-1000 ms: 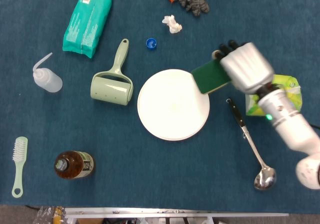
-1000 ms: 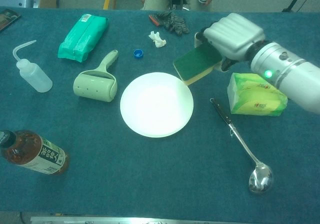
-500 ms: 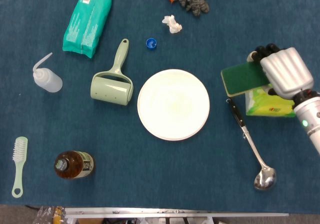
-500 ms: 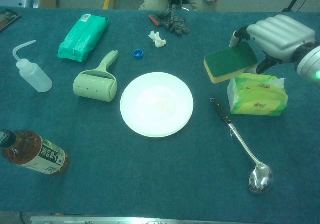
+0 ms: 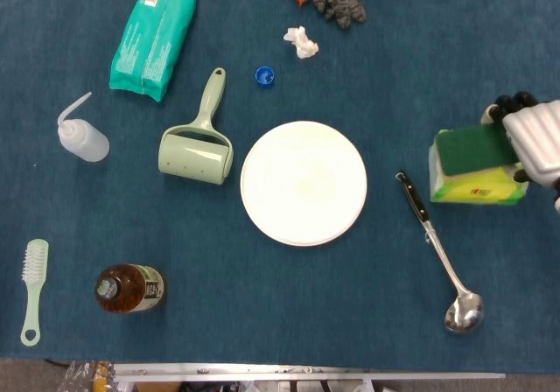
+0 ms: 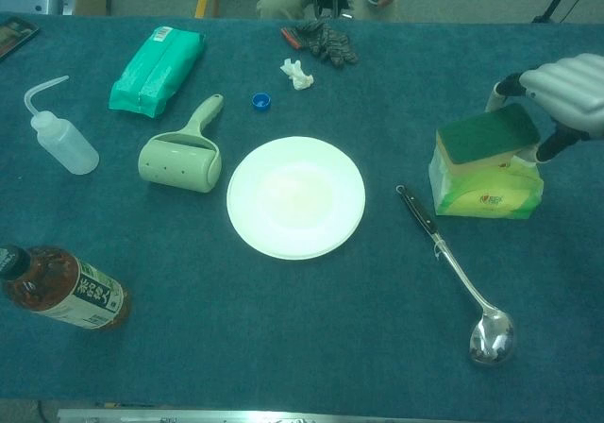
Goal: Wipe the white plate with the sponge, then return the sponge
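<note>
Since the earlier frames the right hand [image 6: 566,97] has carried the sponge [image 6: 487,133] away from the white plate [image 6: 295,196] to the right edge of the frame, and now holds it over the yellow-green tissue pack [image 6: 486,193]. Its fingers [image 5: 516,103] curl over the sponge's far end, seemingly clamped on it, though the thumb side is cut off. My worry is the perch: the pack looks soft and uneven, so letting go here could leave the sponge tilting or sliding off onto the surface [image 5: 262,304], perhaps against the ladle [image 5: 437,248] just beside it. From the chest view the sponge's yellow underside and its tilt show; the head view gives only its green top. No left hand appears anywhere.
</note>
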